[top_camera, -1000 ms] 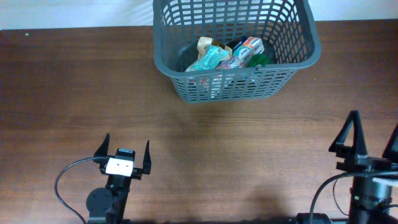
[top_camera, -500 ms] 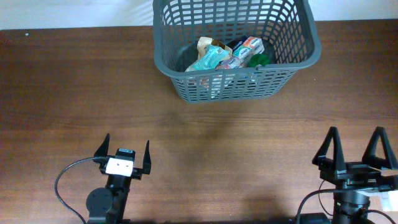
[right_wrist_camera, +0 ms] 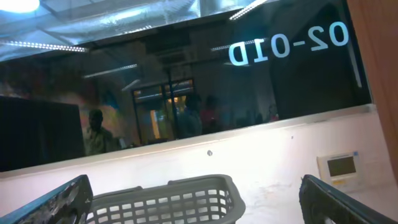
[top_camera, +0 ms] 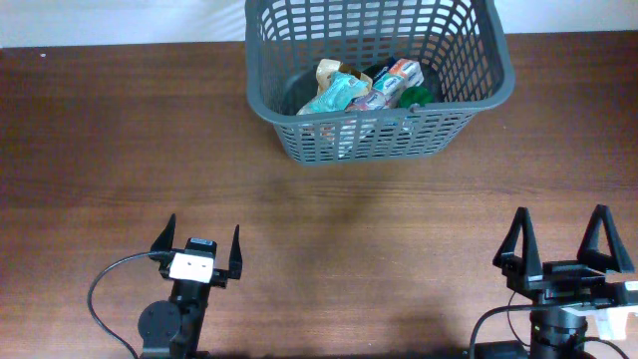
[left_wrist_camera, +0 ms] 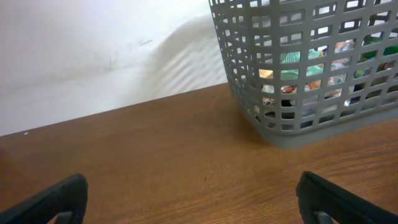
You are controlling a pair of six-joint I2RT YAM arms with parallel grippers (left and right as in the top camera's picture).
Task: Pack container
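- At 12 o'clock of the table (top_camera: 100,150), far edge: the container (top_camera: 379,140), upright, w/ snack packets (top_camera: 354,90) already inside.
- Left gripper (top_camera: 203,231) at 7 o'clock, right gripper (top_camera: 560,224) at 5; both jaws spread wide, empty, well apart from it.
- Likely light, stiff plastic, not fragile; lattice walls may flex. Grab the solid rim, not the slots.

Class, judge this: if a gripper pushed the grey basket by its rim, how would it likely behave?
The container probably slides rather than tips: broad base flat on the table. Its lattice walls look thin, so may flex. Few packets inside: likely light.
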